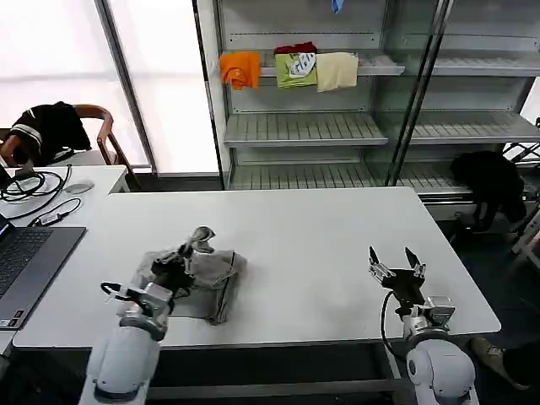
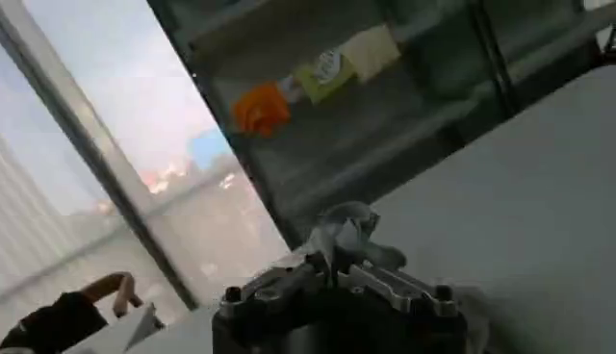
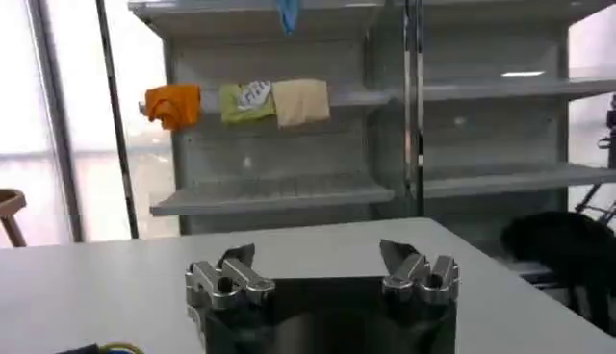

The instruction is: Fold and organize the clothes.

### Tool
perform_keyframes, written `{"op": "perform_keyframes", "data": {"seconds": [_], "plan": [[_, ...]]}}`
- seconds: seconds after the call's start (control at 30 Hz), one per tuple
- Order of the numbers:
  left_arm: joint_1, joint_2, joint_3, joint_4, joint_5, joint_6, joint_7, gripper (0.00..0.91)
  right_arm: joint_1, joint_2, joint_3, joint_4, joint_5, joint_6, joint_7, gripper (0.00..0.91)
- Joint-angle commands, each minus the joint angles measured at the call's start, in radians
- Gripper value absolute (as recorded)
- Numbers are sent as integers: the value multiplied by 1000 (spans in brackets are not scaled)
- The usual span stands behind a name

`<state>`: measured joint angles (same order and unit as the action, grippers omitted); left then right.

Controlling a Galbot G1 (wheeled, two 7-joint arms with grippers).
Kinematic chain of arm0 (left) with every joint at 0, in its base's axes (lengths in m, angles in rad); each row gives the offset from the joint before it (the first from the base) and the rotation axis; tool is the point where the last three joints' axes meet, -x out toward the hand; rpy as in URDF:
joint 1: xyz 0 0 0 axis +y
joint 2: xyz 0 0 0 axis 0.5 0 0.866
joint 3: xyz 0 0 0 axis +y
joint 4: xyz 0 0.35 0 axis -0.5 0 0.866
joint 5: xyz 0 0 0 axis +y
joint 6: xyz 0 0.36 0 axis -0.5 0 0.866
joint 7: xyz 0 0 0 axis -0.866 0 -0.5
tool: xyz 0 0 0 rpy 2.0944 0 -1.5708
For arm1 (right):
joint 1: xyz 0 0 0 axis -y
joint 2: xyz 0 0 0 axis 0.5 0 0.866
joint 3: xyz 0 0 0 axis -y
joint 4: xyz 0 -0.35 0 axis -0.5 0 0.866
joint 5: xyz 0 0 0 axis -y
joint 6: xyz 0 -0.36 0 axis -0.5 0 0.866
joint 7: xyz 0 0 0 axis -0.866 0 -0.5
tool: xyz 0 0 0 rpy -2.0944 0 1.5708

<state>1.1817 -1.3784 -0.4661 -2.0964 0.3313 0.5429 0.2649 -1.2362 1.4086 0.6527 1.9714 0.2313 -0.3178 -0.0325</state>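
Observation:
A light grey shirt (image 1: 209, 278) lies folded into a rough rectangle on the white table (image 1: 312, 245) at the front left. My left gripper (image 1: 187, 251) is shut on a fold of it and holds that fold raised above the rest. In the left wrist view the pinched grey cloth (image 2: 345, 229) sticks up between the closed jaws. My right gripper (image 1: 394, 261) hovers open over the front right of the table, apart from the shirt. Its two fingers (image 3: 236, 260) stand wide with bare tabletop between them.
A laptop (image 1: 21, 266) and cables (image 1: 34, 190) lie on a side table at the left. Behind stands a metal shelf rack (image 1: 337, 126) with orange (image 1: 240, 69), green (image 1: 296, 67) and cream (image 1: 337, 71) garments. A black garment (image 1: 491, 181) hangs at the right, another on a chair (image 1: 51, 126).

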Motion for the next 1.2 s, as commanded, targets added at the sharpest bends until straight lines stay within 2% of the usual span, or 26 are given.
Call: {"op": "perform_keyframes", "data": {"seconds": [0.03, 0.1, 0.13, 0.17, 0.2, 0.33, 0.53, 0.6, 0.7, 0.8, 0.9, 1.0, 1.2], "plan": [[-3, -77, 133, 65, 14, 32, -13, 10, -3, -4, 10, -6, 7, 1, 2, 907], [-5, -85, 134, 81, 17, 31, -19, 20, -1, -4, 8, -7, 7, 1, 2, 907], [-6, -86, 133, 95, 24, 27, -23, 202, 0, -4, 7, -7, 7, 1, 2, 907], [-6, -87, 134, 104, 30, 26, -32, 776, 2, -3, 5, -7, 7, 0, 2, 907], [-5, -89, 134, 107, 34, 26, -35, 907, 3, -3, 4, -7, 7, 0, 2, 907], [0, -103, 148, 106, 7, 20, -66, 907, 8, 3, -5, -13, 5, -1, 2, 907], [12, -128, 182, -65, -321, 35, -142, 907, 15, 15, -18, -22, -1, -1, 2, 907], [13, -128, 157, -102, -348, 35, -151, 907, 16, 17, -19, -19, -1, -3, 2, 907], [3, -91, 27, -124, -415, 34, -155, 907, 13, 16, -20, -9, 1, -5, 0, 907], [-8, -26, -119, -66, -447, 25, -151, 907, 9, 15, -21, -3, 2, -6, -3, 907], [3, 35, -297, 55, -489, -25, -103, 907, 4, 19, -26, 2, -1, -6, -3, 907], [16, 74, -376, 172, -545, -69, -84, 907, 1, 24, -30, 2, -7, -9, -4, 907], [52, 99, -392, 295, -588, -116, -86, 907, 2, 35, -38, 1, -17, -19, -2, 907]]}}
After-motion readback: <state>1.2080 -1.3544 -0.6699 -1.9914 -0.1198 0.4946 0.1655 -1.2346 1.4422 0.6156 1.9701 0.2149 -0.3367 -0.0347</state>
